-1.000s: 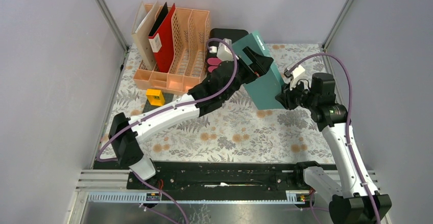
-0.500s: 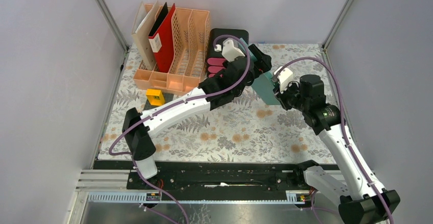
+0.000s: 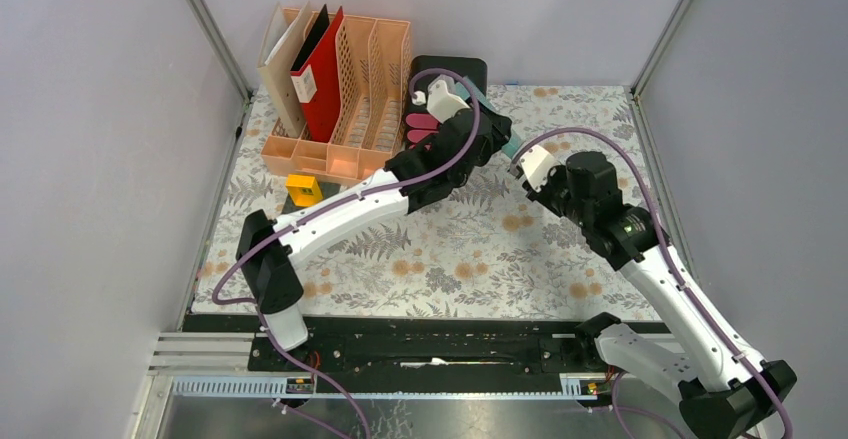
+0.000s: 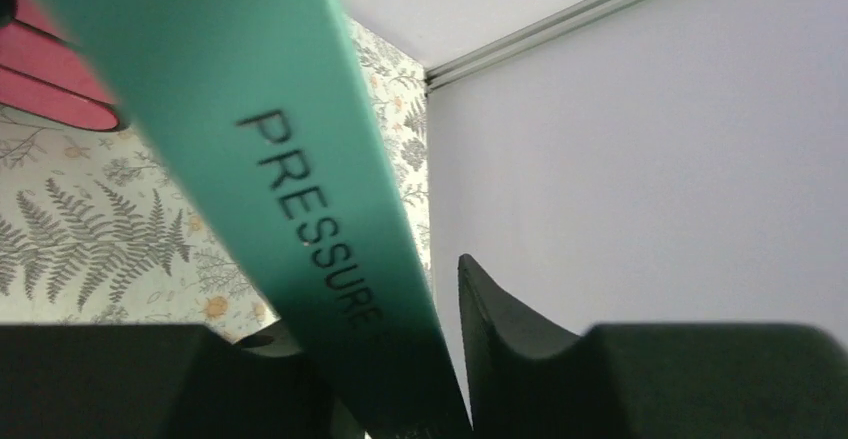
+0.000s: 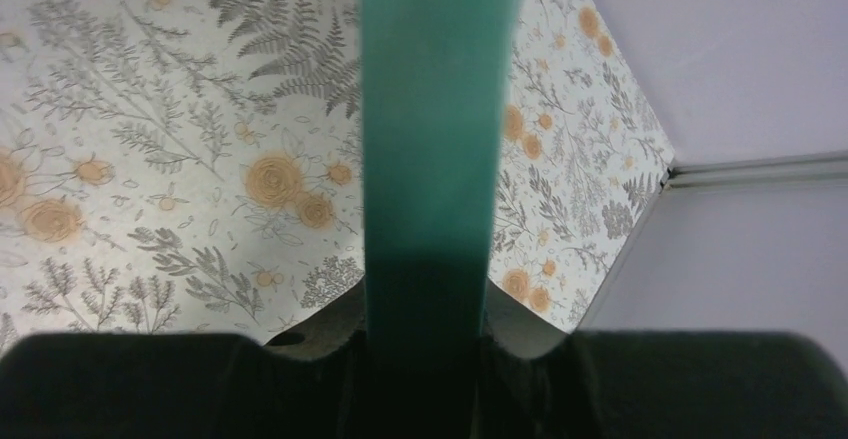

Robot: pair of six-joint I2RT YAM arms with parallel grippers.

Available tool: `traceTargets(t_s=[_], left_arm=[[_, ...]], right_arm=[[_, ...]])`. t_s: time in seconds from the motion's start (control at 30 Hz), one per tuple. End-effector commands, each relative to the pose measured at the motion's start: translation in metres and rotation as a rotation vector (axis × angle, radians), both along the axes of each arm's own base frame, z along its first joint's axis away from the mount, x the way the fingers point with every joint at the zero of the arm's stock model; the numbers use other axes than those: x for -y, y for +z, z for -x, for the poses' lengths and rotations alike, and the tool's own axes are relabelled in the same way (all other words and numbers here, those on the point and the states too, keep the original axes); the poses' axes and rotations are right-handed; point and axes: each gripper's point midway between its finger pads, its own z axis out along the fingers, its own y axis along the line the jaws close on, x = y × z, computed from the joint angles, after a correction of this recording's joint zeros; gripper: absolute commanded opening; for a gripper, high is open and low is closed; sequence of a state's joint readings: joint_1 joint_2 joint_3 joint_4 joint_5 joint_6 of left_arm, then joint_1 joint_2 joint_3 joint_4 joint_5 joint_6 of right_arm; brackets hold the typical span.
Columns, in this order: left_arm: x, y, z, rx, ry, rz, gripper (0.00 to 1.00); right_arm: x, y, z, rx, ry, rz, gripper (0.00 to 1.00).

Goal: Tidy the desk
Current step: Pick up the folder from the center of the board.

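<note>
**Table** (image 3: pixel 450 259): rectangular top under a pale cloth printed with grey ferns and tan-orange flowers. It filled the floor of the walled cell and had a metal frame at its edges.

**Teal book** (image 4: pixel 300 189): spine lettered PRESSURE. It was held clear of the cloth over the far middle of the table, just right of the drawer box, and was largely hidden by the left arm in the top view.

**Right tool** (image 5: pixel 425 309): both fingers were pressed against the book's sides, gripping it.

**Left tool** (image 4: pixel 370 329): its jaws straddled the same book, with a sliver of wall showing beside one finger. Whether it was clamped could not be told.

**Black drawer box** (image 3: pixel 445 67): stood at the far edge, pink fronts facing near.

**Orange file rack** (image 3: pixel 360 89): stood at the far left corner and held a red binder (image 3: pixel 318 74), a tan folder (image 3: pixel 283 69) and a black folder (image 3: pixel 317 29), all in its left slots.

**Small yellow box** (image 3: pixel 304 190): lay just in front of the rack.
</note>
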State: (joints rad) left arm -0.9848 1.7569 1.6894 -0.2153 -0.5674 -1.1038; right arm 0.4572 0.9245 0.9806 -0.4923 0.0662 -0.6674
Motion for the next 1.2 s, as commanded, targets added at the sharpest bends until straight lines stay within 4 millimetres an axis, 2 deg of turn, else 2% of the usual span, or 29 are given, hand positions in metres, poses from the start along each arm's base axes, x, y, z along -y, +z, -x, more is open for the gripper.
traceTargets(t_s=[0.0,0.13,0.2,0.23,0.37,0.5,0.53,0.57,0.67,0.9,1.17], left_arm=[[-0.006,0.029,0.008,0.038,-0.040,0.093,0.27],[-0.006,0.036,0.017,0.067,-0.093,0.128,0.06],[-0.007,0.041,0.024,0.094,-0.124,0.146,0.00],[-0.008,0.049,0.027,0.121,-0.138,0.173,0.00],[-0.020,0.063,0.043,0.209,-0.189,0.232,0.00],[-0.037,0.060,0.050,0.254,-0.198,0.240,0.00],[-0.040,0.058,0.051,0.262,-0.206,0.238,0.00],[-0.042,0.056,0.052,0.268,-0.213,0.235,0.00],[-0.052,0.050,0.056,0.292,-0.224,0.222,0.00],[-0.076,0.030,0.069,0.390,-0.287,0.120,0.00],[-0.101,0.012,0.098,0.546,-0.412,-0.081,0.00]], right_arm=[[-0.026,0.040,0.006,0.123,0.120,-0.035,0.00],[-0.053,0.040,0.034,0.042,0.293,-0.122,0.04],[-0.059,0.039,0.043,0.019,0.343,-0.145,0.12],[-0.061,0.039,0.046,0.015,0.354,-0.153,0.17],[-0.065,0.035,0.052,-0.008,0.375,-0.180,0.49],[-0.072,0.035,0.062,-0.039,0.404,-0.239,0.82],[-0.074,0.035,0.065,-0.044,0.412,-0.254,0.95],[-0.076,0.035,0.069,-0.053,0.425,-0.267,0.99],[-0.081,0.031,0.082,-0.091,0.476,-0.298,1.00],[-0.091,0.016,0.129,-0.226,0.702,-0.388,1.00],[-0.083,0.000,0.130,-0.239,0.695,-0.376,1.00]])
